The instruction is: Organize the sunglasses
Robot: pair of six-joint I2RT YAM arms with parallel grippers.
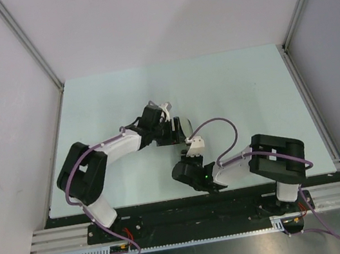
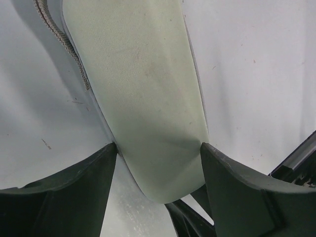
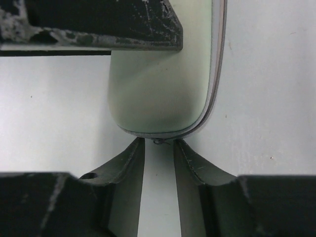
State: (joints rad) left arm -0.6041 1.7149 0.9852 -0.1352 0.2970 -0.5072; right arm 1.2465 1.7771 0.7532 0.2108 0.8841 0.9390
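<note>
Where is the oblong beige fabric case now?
In the top view, near the middle of the table, the oblong beige fabric case is held between the fingers of the left gripper, its rounded end at the fingertips of the right gripper.

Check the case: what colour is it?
The case is plain pale greenish-beige, no pattern. It shows best in the left wrist view.

No writing, label, brand mark, number or sign can be read in any of the three views, whether on the beige case (image 2: 148, 98), the left gripper (image 2: 159, 148), the right gripper (image 3: 159, 144) or the table (image 1: 234, 83).
</note>
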